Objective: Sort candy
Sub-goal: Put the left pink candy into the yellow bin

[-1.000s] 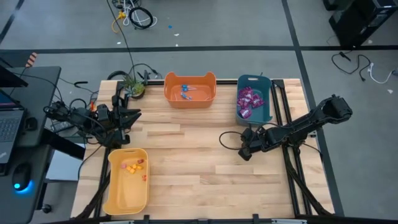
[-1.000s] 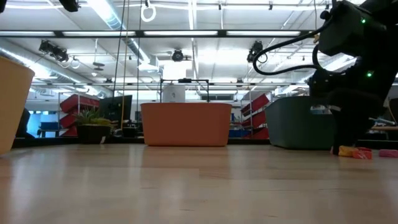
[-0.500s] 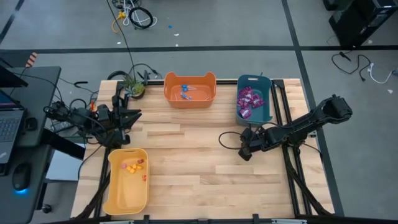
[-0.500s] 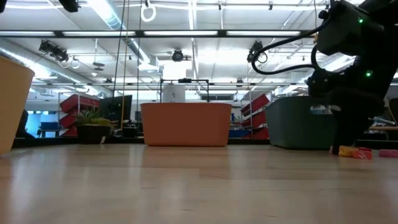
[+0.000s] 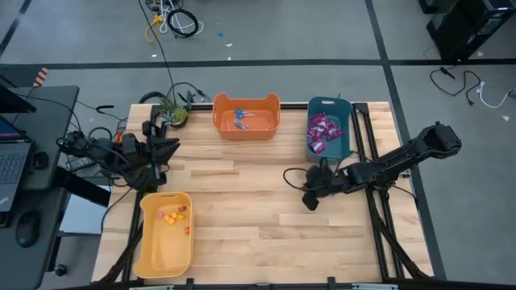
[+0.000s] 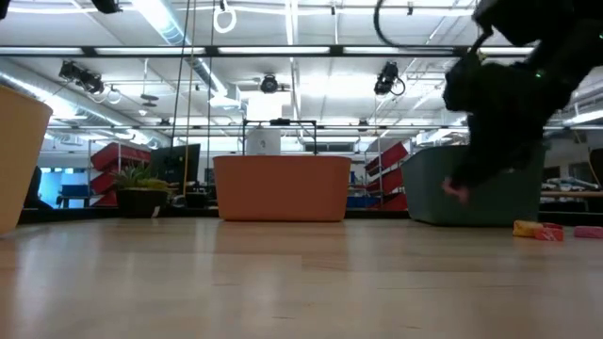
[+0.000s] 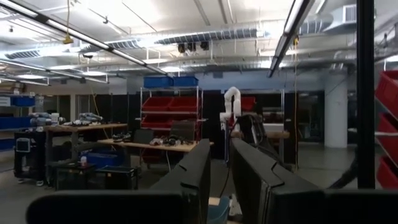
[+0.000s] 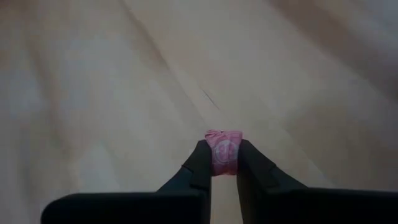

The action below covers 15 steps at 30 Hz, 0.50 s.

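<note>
We see the right gripper (image 8: 224, 163) over the desk (image 5: 242, 209), jaws holding a pink candy (image 8: 224, 151); its print is unreadable. Left jaws (image 7: 221, 180) stand narrow.

Surface (image 5: 242, 209): pale wood planks.
Orange bin (image 5: 246, 127): stood at the far edge, middle.
Teal bin (image 5: 343, 149): sat just beside it, toward the right.
Yellow bin (image 5: 165, 250): lay at the near left corner.
Potted plant (image 5: 172, 109): stood at the far left corner.
</note>
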### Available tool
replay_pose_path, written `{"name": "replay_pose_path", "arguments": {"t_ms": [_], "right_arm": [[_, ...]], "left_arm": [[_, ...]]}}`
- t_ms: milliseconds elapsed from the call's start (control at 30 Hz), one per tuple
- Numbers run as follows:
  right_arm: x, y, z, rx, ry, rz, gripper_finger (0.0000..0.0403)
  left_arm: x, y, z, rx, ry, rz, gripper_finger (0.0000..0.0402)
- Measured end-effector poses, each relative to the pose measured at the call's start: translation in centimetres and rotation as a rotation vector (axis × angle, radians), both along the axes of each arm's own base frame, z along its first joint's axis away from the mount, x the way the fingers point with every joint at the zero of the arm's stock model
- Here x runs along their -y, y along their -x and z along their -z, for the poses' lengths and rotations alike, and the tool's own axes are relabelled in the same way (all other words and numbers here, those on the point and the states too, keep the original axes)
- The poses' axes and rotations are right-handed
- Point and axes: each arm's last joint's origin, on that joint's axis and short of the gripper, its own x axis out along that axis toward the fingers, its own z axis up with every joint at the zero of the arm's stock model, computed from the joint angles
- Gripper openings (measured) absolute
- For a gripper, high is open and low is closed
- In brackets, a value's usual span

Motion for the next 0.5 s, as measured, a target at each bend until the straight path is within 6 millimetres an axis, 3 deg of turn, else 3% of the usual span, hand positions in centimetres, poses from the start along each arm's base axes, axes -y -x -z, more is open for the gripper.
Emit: {"name": "replay_pose_path", "arguments": {"t_ms": [300,500], "right_arm": [[-0.7,-3.2,-4.0,0.501,0.124,-0.112,0.0037],[-1.0,-4.3,-5.9,0.729,0.263,-0.171,0.0036]], "left_arm": [[-0.2,0.3,-0.6,0.059,-0.011,-0.02,0.0067],[-0.2,0.4,-0.7,0.072,-0.005,-0.02,0.0067]]}}
